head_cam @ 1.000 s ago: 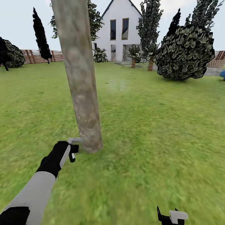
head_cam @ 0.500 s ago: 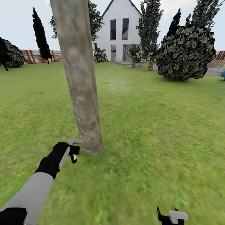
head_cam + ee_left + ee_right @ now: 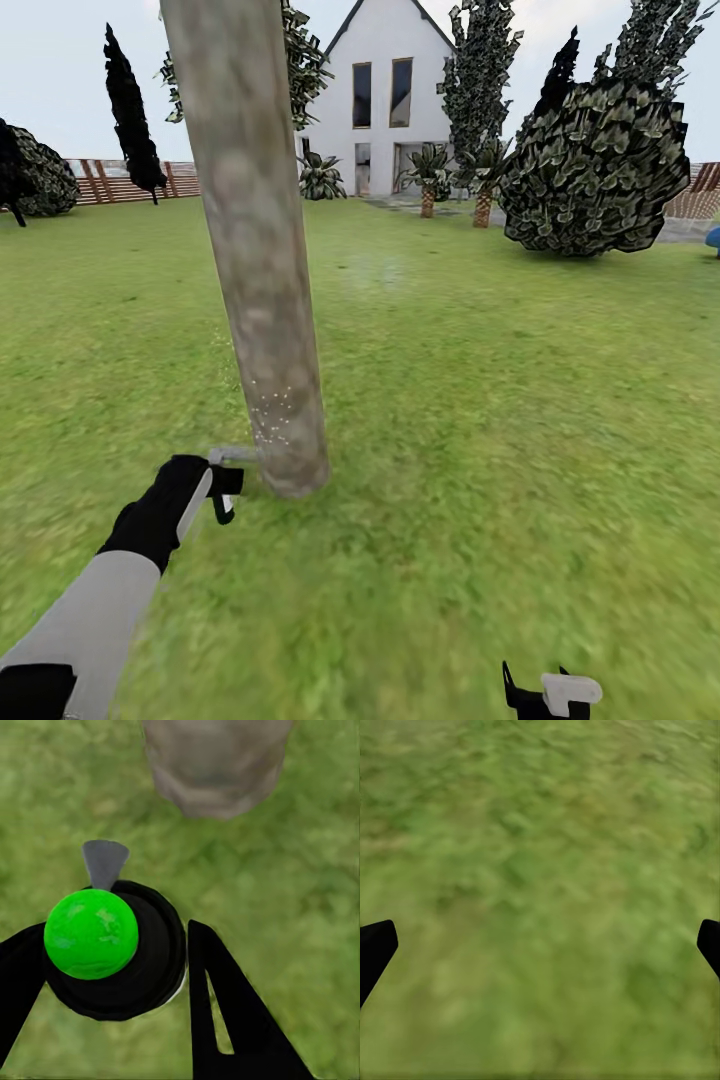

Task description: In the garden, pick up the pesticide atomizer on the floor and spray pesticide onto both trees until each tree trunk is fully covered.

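Fingers of the left gripper (image 3: 225,480) pinch the pesticide atomizer (image 3: 112,949) at lower left, its grey nozzle just beside the tree trunk (image 3: 262,290). The right gripper (image 3: 535,690), bottom right, is spread over grass lawn (image 3: 480,400); a white house (image 3: 385,95) and slatted fence (image 3: 110,180) line the top.

I see a big round bush (image 3: 596,170) with mottled dark leaves on the right, and two small palm-like plants (image 3: 432,172) near it. A slim dark cypress (image 3: 130,115) stands far left, another dark bush (image 3: 40,178) beside it. A blue object (image 3: 712,238) peeks in at the right edge.
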Robot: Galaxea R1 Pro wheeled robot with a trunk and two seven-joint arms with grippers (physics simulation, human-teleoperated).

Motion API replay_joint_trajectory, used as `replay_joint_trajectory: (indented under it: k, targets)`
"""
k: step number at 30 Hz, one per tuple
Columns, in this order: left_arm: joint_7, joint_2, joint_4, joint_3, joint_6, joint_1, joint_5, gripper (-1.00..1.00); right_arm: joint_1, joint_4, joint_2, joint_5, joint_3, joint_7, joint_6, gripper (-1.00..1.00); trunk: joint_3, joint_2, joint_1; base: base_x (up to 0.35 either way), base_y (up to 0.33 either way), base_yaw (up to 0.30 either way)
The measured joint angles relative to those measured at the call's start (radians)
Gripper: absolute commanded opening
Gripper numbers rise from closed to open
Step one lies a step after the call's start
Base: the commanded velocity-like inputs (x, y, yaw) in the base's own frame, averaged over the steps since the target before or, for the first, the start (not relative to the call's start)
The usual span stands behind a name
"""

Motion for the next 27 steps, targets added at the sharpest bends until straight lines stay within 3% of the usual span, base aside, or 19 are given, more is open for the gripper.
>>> replay_joint_trajectory:
  k: [2,5,7,13,17,18,20,21,24,27]
  targets:
    - [0.0,0.04,0.0,0.008,0.0,-0.004,0.001,-1.0,0.0,0.0,0.0,0.0,0.0,0.0,0.0,1.0,0.0,0.0,0.0,0.0,0.0,0.0]
    - [0.003,0.044,-0.01,0.003,-0.001,0.007,0.01,-1.0,0.0,0.001,0.0,0.0,0.0,0.0,0.0,1.0,0.0,0.0,0.0,0.0,0.0,0.0]
    - [0.003,0.028,-0.012,0.003,-0.003,0.009,0.016,-1.0,0.0,0.0,0.0,0.0,0.0,0.0,0.0,1.0,0.0,0.0,0.0,-0.215,0.0,0.0]
    - [0.003,-0.081,-0.018,-0.003,0.0,0.003,0.017,-1.0,0.0,0.0,0.0,0.0,0.0,0.0,0.0,1.0,0.0,0.0,0.0,-0.334,0.0,0.0]
    - [0.004,-0.081,-0.034,-0.001,0.015,-0.006,0.002,-1.0,0.0,0.0,0.0,0.0,0.0,0.0,0.0,1.0,0.0,0.0,0.0,-0.081,0.0,0.0]
    - [0.003,-0.064,-0.071,0.007,0.072,-0.012,-0.003,-1.0,0.0,0.0,0.0,0.0,0.0,0.0,0.0,1.0,0.0,0.0,0.0,-0.004,0.0,0.0]
    - [0.002,-0.027,-0.092,0.023,0.1,-0.022,0.001,-1.0,0.0,0.0,0.0,0.0,0.0,0.001,0.0,1.0,0.0,0.0,0.0,-0.001,0.0,0.0]
    - [0.002,-0.021,-0.097,0.03,0.105,-0.024,0.009,-1.0,0.0,0.0,0.0,0.0,0.0,0.001,0.0,1.0,0.0,0.0,0.0,0.0,0.0,0.0]
    - [0.001,-0.039,-0.137,0.029,0.12,-0.022,0.021,-1.0,0.0,0.0,0.0,0.0,0.0,0.001,-0.001,1.0,0.0,0.0,0.0,-0.179,0.0,0.0]
    - [0.003,-0.094,-0.184,0.024,0.149,-0.026,0.021,-1.0,0.0,0.0,0.0,0.0,0.0,0.0,-0.001,1.0,0.0,0.0,0.0,-0.325,0.0,0.0]
